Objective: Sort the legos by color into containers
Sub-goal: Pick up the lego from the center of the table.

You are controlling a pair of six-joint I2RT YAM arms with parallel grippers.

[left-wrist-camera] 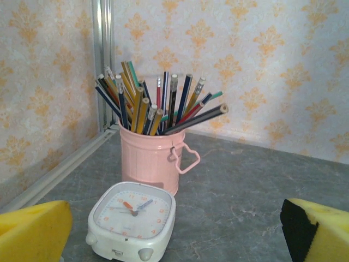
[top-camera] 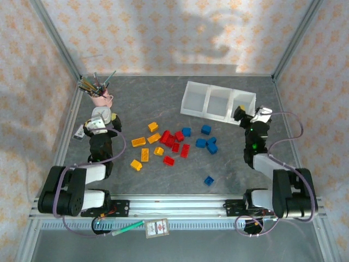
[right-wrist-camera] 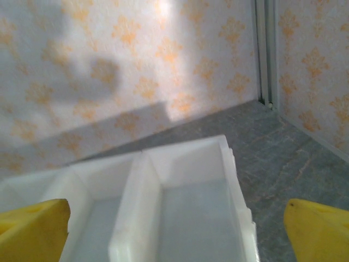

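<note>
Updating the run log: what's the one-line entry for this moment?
legos: all loose on table | containers: empty | left fingers: open, facing pink cup | right fingers: open, facing containers

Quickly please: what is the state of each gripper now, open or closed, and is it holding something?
Left gripper: open, holding nothing.
Right gripper: open, holding nothing.

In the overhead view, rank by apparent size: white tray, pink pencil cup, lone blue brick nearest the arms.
Largest: white tray.
Middle: pink cup.
Smallest: lone blue brick.
The differences are plain, with no close calls.
</note>
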